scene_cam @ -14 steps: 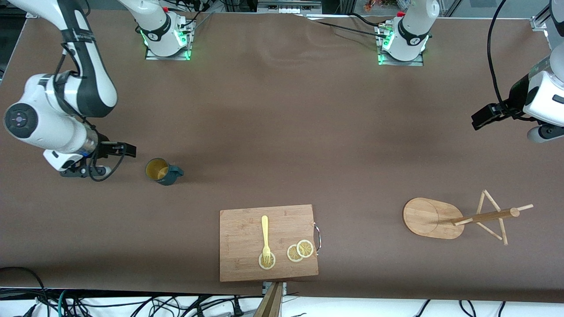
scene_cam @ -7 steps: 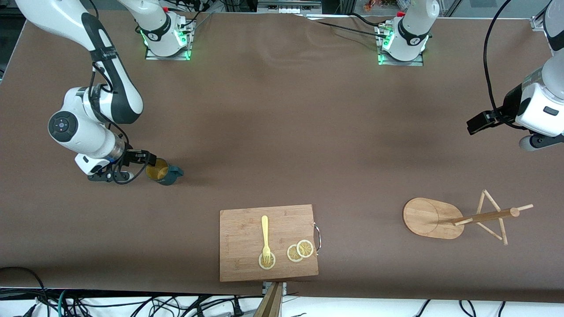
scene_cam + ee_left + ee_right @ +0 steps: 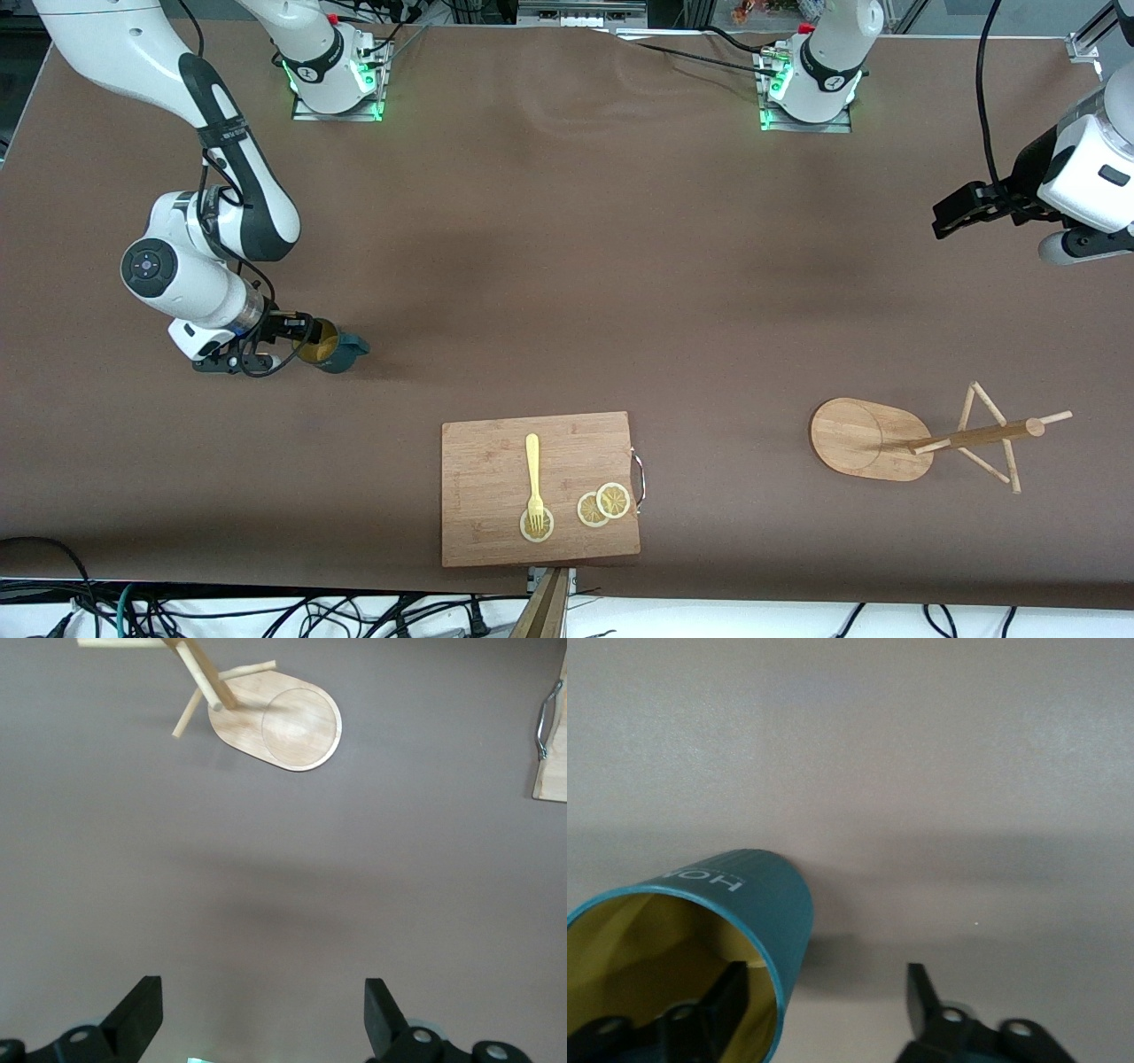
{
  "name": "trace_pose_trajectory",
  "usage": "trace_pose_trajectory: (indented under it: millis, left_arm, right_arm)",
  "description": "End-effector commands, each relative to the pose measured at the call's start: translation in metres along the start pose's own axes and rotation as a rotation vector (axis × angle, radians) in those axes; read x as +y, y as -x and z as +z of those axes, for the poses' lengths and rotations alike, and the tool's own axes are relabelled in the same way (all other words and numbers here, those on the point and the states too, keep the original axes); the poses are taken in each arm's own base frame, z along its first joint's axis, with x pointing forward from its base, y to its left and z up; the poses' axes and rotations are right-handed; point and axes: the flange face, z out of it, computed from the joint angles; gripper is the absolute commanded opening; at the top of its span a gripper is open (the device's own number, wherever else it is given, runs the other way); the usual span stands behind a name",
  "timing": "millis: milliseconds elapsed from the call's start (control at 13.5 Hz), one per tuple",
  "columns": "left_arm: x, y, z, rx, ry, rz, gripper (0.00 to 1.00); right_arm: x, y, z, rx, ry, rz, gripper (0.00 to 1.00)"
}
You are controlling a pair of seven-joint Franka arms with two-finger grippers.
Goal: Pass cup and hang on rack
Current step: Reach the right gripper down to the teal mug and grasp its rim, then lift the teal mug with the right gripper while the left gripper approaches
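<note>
The cup (image 3: pixel 344 352), dark teal with a yellow inside, stands upright on the table at the right arm's end. My right gripper (image 3: pixel 310 342) is low at its rim and open. One finger (image 3: pixel 731 988) is inside the cup (image 3: pixel 757 895), the other (image 3: pixel 921 992) is outside with a gap to the wall. The right gripper (image 3: pixel 826 974) straddles that wall. The rack (image 3: pixel 974 434) stands at the left arm's end, nearer the front camera. My left gripper (image 3: pixel 952 213) hangs open and empty over bare table. In the left wrist view the left gripper (image 3: pixel 263 988) shows with the rack (image 3: pixel 301 722) some way off.
A wooden cutting board (image 3: pixel 487 496) lies at the table's near edge in the middle. It carries a yellow fork (image 3: pixel 532 470) and lemon slices (image 3: pixel 603 505). Its handle end (image 3: pixel 554 771) shows in the left wrist view. Cables run along the front edge.
My right gripper has come down at the cup and put one finger inside it. The left gripper has drifted slightly and stays open.
</note>
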Motion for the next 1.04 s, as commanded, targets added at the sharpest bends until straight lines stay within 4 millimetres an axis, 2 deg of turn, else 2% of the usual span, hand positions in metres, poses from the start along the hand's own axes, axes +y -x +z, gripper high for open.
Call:
trace_pose_trajectory:
  millis: [0,74,296,519,593,741,963]
  left_arm:
    - [-0.001,0.002,0.007,-0.017,0.014,0.037,1.0]
    - [-0.001,0.002,0.009,-0.016,0.016,0.038,1.0]
    - [0.006,0.003,0.012,-0.022,0.012,0.05,1.0]
    - [0.006,0.003,0.013,-0.024,0.012,0.05,1.0]
    - [0.006,0.002,0.015,-0.026,0.012,0.05,1.0]
    - [0.006,0.002,0.017,-0.03,0.011,0.05,1.0]
    - [0.006,0.001,0.02,-0.035,0.01,0.05,1.0]
  right_arm:
    - [-0.012,0.0,-0.007,0.001,-0.014,0.014,0.0]
    - [-0.018,0.0,-0.008,0.002,-0.018,0.006,0.0]
    - [-0.018,-0.002,-0.01,0.008,-0.019,0.003,0.0]
    - [-0.024,-0.017,-0.034,0.039,-0.021,-0.022,0.0]
    - [-0.033,-0.022,-0.043,0.031,-0.026,-0.037,0.0]
    - [-0.067,-0.03,-0.065,0.029,-0.05,-0.076,0.0]
    - [-0.15,-0.032,-0.097,0.055,-0.095,-0.048,0.0]
